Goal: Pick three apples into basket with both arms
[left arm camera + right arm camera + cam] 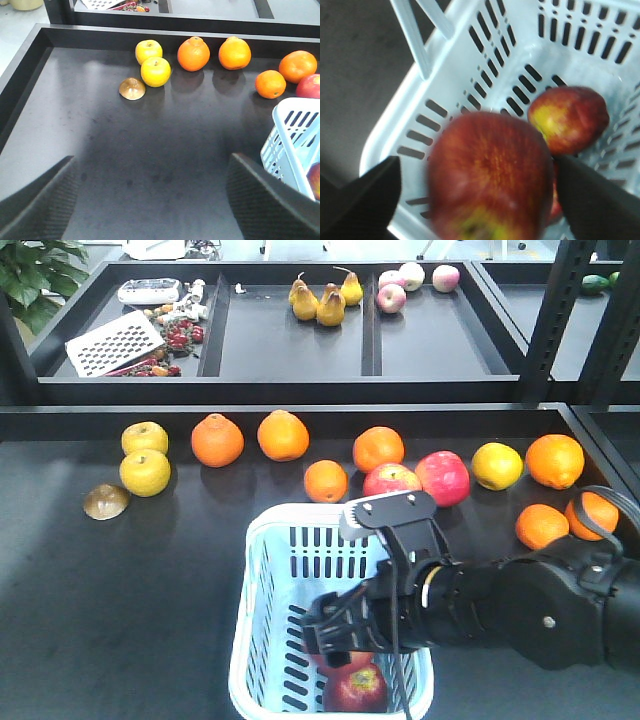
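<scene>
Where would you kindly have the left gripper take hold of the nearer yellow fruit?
Across its widest middle, from straight above, fingers on its left and right flanks: the yellow fruit sits stem-dimple up, and a second yellow fruit crowds it behind.

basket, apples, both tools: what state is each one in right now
basket: upright on the table, holding apples
apple in the basket: lying loose on the slotted bottom
apple at the right tool: between the fingers over the basket; already let go
right tool: reaching into the basket
left tool: open, empty, above bare table
</scene>
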You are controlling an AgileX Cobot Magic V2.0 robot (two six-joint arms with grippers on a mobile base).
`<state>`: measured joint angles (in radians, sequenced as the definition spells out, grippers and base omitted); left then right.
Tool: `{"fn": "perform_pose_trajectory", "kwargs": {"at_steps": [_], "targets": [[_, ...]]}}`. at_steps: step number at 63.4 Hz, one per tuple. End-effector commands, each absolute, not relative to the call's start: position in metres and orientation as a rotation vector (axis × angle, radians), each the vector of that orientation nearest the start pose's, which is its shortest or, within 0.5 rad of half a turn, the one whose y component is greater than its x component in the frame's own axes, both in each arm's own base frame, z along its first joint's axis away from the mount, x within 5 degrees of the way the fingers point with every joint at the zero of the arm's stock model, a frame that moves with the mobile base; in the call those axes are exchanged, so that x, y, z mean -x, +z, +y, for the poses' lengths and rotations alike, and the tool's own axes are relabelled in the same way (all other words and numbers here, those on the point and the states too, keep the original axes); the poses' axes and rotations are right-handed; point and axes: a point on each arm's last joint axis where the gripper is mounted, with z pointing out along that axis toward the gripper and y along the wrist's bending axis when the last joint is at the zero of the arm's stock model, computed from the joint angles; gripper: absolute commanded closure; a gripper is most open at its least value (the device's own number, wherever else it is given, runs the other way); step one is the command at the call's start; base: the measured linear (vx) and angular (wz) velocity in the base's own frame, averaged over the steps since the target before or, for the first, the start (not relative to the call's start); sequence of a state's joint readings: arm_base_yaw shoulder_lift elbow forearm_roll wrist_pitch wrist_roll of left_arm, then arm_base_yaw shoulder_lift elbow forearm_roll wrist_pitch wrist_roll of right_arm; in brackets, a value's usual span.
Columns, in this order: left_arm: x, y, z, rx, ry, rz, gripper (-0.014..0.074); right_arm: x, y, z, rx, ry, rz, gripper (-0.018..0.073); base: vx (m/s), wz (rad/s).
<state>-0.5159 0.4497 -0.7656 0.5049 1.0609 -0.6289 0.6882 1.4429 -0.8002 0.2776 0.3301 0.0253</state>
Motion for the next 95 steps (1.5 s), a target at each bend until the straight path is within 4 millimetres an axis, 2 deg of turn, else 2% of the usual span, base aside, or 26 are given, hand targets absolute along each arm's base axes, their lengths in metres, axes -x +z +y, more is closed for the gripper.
{"fn": "perform_pose_trajectory", "kwargs": {"at_steps": [1,11,18,22,33,40,49,53,62,73,95], "targets": [[-0.068,0.363,0.007,0.077,-0.059,2.036,0.0021,-0.221,0.246,0.191,0.511,0.567,2.350,-0.0144,0.00,0.00],[-0.068,0.363,0.007,0.077,-0.059,2.036,0.0021,-0.214,0.249,0.187,0.540,0.558,2.384,-0.0150,0.00,0.00],[-0.068,0.363,0.007,0.077,-0.059,2.036,0.0021,-0.212,0.258,0.173,0.532,0.533,2.405,-0.0128,0.00,0.00],[-0.068,0.363,0.007,0.077,-0.059,2.036,0.0021,-0.212,0.266,0.157,0.502,0.501,2.414,-0.0113,0.00,0.00],[-0.068,0.363,0.007,0.077,-0.059,2.036,0.0021,-0.210,0.287,0.099,0.349,0.355,2.443,-0.0078,0.00,0.00],[-0.068,0.363,0.007,0.077,-0.059,2.036,0.0021,-0.200,0.300,0.059,0.241,0.221,2.463,-0.0071,0.00,0.00],[-0.068,0.363,0.007,0.077,-0.059,2.036,0.0021,-0.181,0.315,0.024,0.109,0.099,2.459,-0.0068,0.00,0.00],[-0.068,0.363,0.007,0.077,-0.059,2.036,0.0021,-0.172,0.320,0.015,0.064,0.070,2.450,-0.0066,0.00,0.00],[-0.068,0.363,0.007,0.077,-0.059,2.036,0.0021,-0.150,0.331,0.002,-0.008,0.013,2.426,-0.0060,0.00,0.00],[-0.068,0.363,0.007,0.077,-0.059,2.036,0.0021,-0.133,0.341,0.001,-0.015,0.014,2.363,-0.0052,0.00,0.00],[-0.068,0.363,0.007,0.077,-0.059,2.036,0.0021,-0.126,0.344,0.001,-0.016,0.015,2.347,-0.0008,0.00,0.00]]}}
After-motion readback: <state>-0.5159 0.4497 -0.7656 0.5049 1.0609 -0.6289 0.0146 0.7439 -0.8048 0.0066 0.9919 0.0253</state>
